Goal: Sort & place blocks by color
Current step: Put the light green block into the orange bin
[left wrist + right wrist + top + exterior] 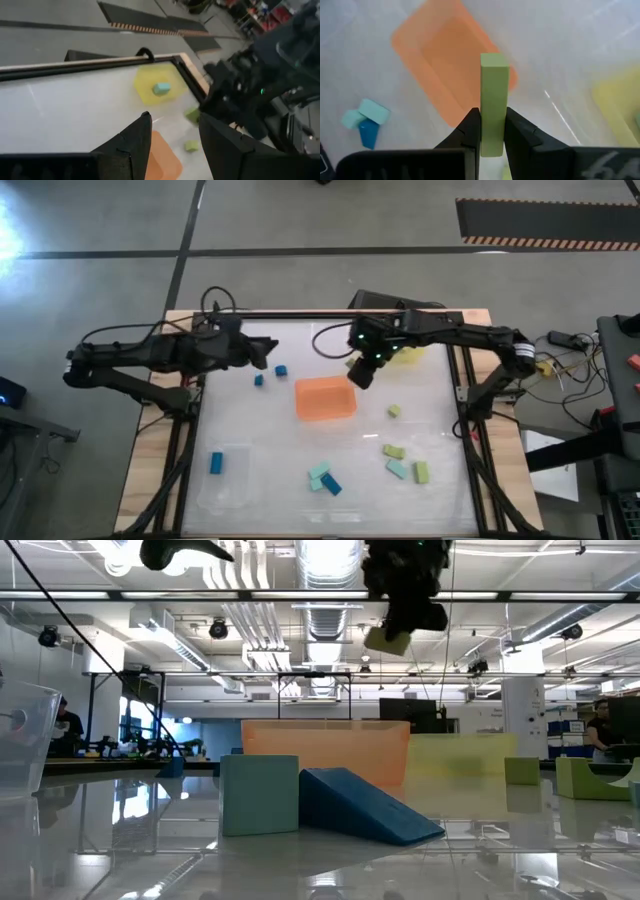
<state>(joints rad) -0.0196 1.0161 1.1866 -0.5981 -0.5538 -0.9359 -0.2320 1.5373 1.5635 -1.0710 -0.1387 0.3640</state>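
My right gripper (362, 372) is high over the table, by the far right corner of the orange tray (325, 398), shut on a yellow-green block (493, 95). At the far left my left gripper (268, 352) is raised and open, its fingers (135, 142) with nothing between them. Loose blocks lie flat on the table: two dark blue (281, 369) far left, one dark blue (216, 463) near left, two teal and one blue near the middle, and green and teal ones (405, 463) near right. A teal block (161, 89) lies in the yellow tray (150, 90). My right gripper pinches the yellow-green block between its two fingers (470, 131), on the two long sides near one end (493, 142). The fingers slant down from above and lie along the block, whose other end sticks out past the fingertips. The block is lifted clear of the table.
The yellow tray (408, 357) sits at the far right, partly under my right arm. A clear tray (20, 740) stands at the near left. There is bare tabletop between the orange tray and the near blocks.
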